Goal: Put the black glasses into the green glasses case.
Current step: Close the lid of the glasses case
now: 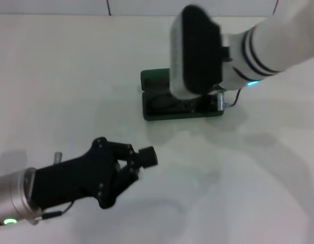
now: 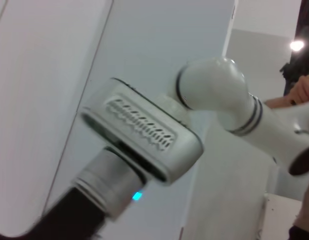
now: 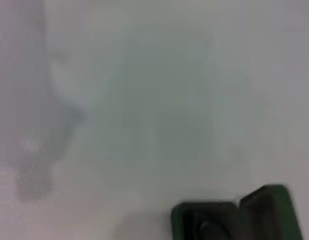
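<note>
Two arms are ours, and one of each task thing: one case, one pair of glasses. Nearest us, at the near left, our left hand (image 1: 139,161) hangs above the bare white bench (image 1: 55,76), its black fingers drawn close together with nothing between them; it is moving. Farther off, right of centre, the green case (image 1: 157,113) lies open on the bench, lid back toward the far side. Dark curved shapes show in its tray, which we take for the glasses (image 1: 164,101), already lying in the case, though the right arm covers most of it. Our right hand is hidden under its own wrist housing, directly above the case, so we cannot tell whether it is wide or narrow. The right wrist view catches only a corner of the case (image 3: 264,215) and bare bench.

What could go wrong from here, as we judge it: if a temple arm sits over the rim, closing the lid would pinch or bend it. If the right hand lifts away while a finger is hooked on the frame, the glasses could come out again. A sideways nudge from the low arm could slide the light case across the smooth bench.
</note>
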